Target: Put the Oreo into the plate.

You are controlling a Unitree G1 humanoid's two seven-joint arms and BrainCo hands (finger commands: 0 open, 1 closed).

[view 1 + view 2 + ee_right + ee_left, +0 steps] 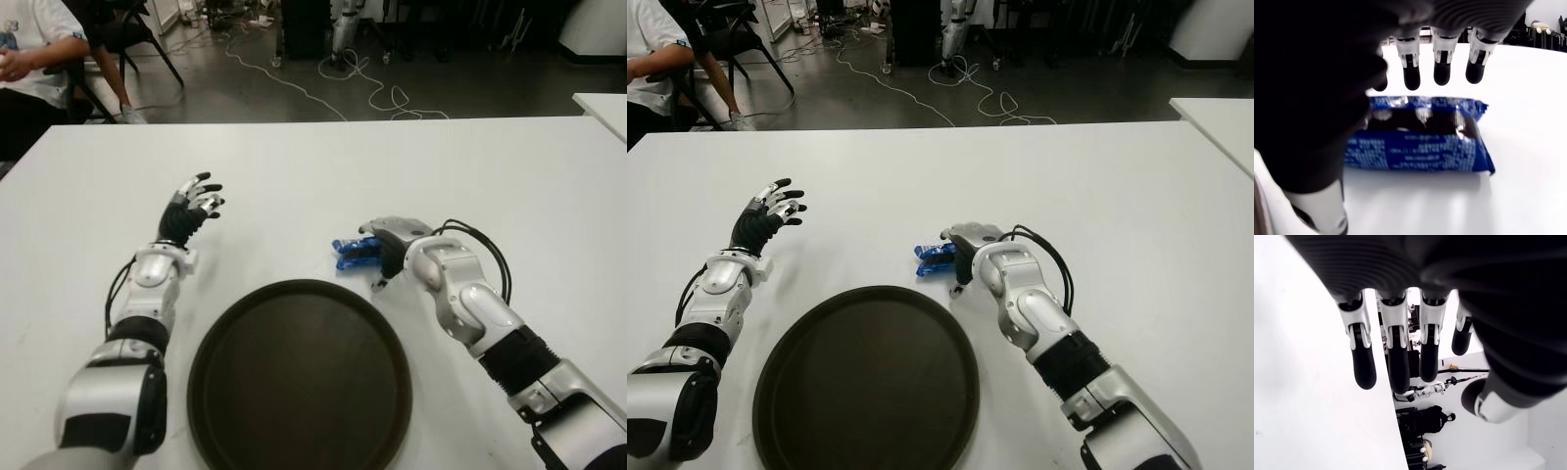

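**Right hand poised over the Oreo packet, plate empty in front of me**

I am looking down at a broad white bench (313, 166). Nearest to me, centred between my two arms, sits a round dark-brown plate with a raised rim (299, 377); nothing lies in it.

Just beyond the plate's far right edge lies the blue foil Oreo packet (1420, 142), flat on the bench and apart from the plate. From my head camera it shows as a small blue shape (355, 253) at the fingertips of my right hand (390, 247). My right wrist camera shows the packet close up, its long side across the view, with four dark fingertips (1442, 72) hanging just above its far edge and the thumb looming over its near side. The fingers are spread around the packet and not closed on it. I cannot tell for sure whether any fingertip touches the wrapper, but the hand does not grip it.

My left hand (196, 204) shows to the left of the plate and farther back, over bare bench, with its fingers extended and relaxed, holding nothing.

Beyond the far edge of the bench, at the upper left, a seated person in a white shirt (34, 44) is partly in view, and white cables (362, 83) trail over the dark floor.
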